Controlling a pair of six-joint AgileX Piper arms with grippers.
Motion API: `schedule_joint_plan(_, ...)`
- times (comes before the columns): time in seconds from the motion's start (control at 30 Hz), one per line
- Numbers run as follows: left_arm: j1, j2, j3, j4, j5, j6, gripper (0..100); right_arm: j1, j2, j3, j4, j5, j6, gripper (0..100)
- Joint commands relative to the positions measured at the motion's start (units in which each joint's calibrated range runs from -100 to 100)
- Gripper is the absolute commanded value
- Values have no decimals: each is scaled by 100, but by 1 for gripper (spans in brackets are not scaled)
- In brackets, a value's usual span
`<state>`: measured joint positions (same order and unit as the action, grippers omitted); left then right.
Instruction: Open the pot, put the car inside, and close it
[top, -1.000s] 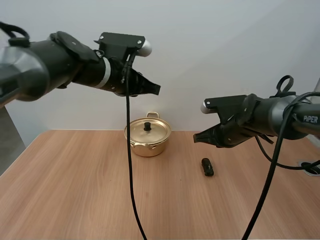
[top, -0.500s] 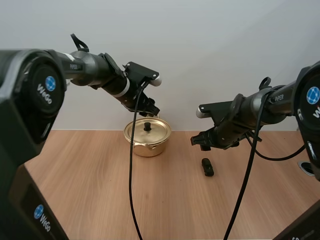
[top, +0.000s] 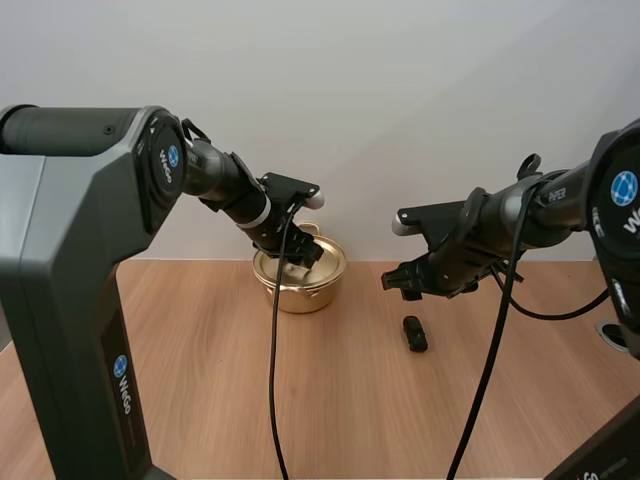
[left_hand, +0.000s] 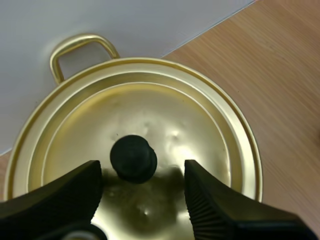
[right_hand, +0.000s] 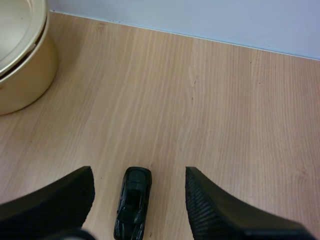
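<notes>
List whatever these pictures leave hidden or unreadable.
- Inside of the round gold metal pot: its gold lid covers it in every view.
- The lid's black knob: in the high view the left gripper hides it.
- The small black toy car: too small in the high view to tell front from rear; the right wrist view's edge cuts off its near end.

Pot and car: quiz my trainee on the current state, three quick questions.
1. Fill in: the car lies on the ___, below the open right end effector.
2. True or false: the lid is on the pot.
3. The open left end effector has its fingers either side of: A the car, B the lid's knob, C nothing.
Key: 1 table; 2 true; 3 B.
</notes>
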<state>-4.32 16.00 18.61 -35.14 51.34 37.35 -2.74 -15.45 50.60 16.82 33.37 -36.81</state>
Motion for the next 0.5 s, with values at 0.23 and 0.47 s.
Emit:
schedule_joint_plan(0.23,2,37,-173,-109,-389,150,81,0,-1,-8,0,37,-6,88)
schedule_joint_plan(0.47,2,60,-173,-122,-518,244,79,0,-1,-8,44,38,-6,88)
